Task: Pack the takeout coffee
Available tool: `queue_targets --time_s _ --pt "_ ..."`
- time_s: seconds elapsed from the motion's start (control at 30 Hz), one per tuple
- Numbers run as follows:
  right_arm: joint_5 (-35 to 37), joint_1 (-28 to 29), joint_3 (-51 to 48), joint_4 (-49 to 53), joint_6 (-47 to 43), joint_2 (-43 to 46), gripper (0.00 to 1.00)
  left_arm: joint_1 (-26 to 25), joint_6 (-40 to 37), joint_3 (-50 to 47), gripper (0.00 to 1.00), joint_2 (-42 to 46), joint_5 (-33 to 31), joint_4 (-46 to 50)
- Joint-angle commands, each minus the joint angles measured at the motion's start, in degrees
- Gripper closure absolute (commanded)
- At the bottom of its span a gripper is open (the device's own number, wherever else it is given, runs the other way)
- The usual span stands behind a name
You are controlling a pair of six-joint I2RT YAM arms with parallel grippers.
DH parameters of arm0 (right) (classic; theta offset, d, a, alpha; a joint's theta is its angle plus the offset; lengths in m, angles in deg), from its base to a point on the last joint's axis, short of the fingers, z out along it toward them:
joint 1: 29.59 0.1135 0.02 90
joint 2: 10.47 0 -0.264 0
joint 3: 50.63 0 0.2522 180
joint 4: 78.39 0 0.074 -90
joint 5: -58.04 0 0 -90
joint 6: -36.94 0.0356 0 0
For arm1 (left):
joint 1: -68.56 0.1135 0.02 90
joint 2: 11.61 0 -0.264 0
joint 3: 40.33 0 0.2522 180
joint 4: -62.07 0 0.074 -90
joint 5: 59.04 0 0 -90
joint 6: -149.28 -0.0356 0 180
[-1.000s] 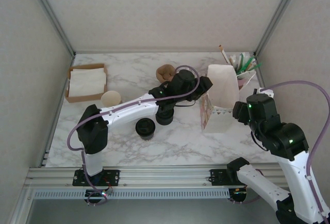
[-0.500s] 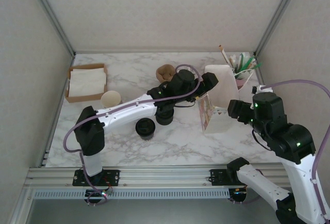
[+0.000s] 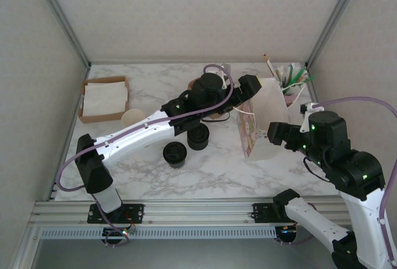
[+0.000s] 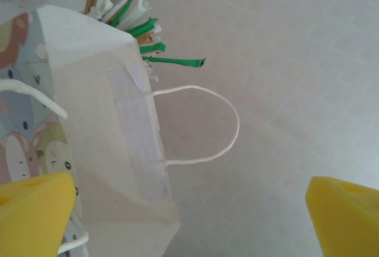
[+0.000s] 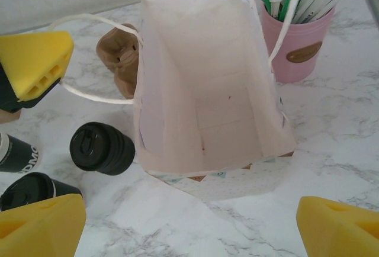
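Both hands were spread and empty: the left hand (image 4: pixel 189 209) by the handle of the paper bag (image 5: pixel 207 91), the right hand (image 5: pixel 189 227) before its open mouth (perhaps to steady it). The takeout coffee (image 5: pixel 102 148) stood lidded on the counter (image 5: pixel 331 162), just beside the bag.

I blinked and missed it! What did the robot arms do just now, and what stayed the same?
Both claws opened wider. The left claw reached farther toward the back of the table, up by the top of the paper bag. The right claw slid left, closer to the bag. Neither grips anything. The bag and the black-lidded cups stayed put.
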Motion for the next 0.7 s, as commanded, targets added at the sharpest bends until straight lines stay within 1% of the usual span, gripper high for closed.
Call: queue_targets --time_s 0.0,0.1,0.23,0.3,0.37,0.5,0.6,0.67 --pt "-2.96 -0.23 0.11 1.29 -0.9 -0.28 0.08 1.1 -2.43 3.29 0.0 -0.74 5.66 1.17" --pt "-6.55 -0.2 -0.23 0.77 -2.03 -0.22 0.08 1.39 -6.16 6.29 0.01 -0.04 5.28 4.22" --pt "-10.33 -0.16 -0.66 -0.34 -3.45 -0.4 0.08 1.91 -12.91 14.6 0.0 -0.21 3.92 12.43" --pt "-13.06 -0.19 -0.57 -1.34 -4.46 -0.63 0.09 2.84 -15.86 17.79 0.0 -0.1 2.14 16.33" --pt "-16.19 -0.14 -0.73 -2.71 -5.36 -0.88 0.09 4.68 -18.45 19.26 0.0 0.77 -0.78 19.69" --pt "-22.33 -0.16 -1.45 -5.99 -7.27 -1.52 0.1 11.85 -21.68 17.3 0.02 2.74 -3.34 23.38" --pt "-27.2 -0.2 -2.35 -9.75 -8.41 -2.41 0.12 15.33 -25.17 17.91 0.06 1.25 -7.07 27.88" --pt "-29.6 -0.04 -2.63 -11.87 -8.76 -3.16 0.14 16.6 -27.56 19.19 0.08 -0.89 -8.99 30.49"
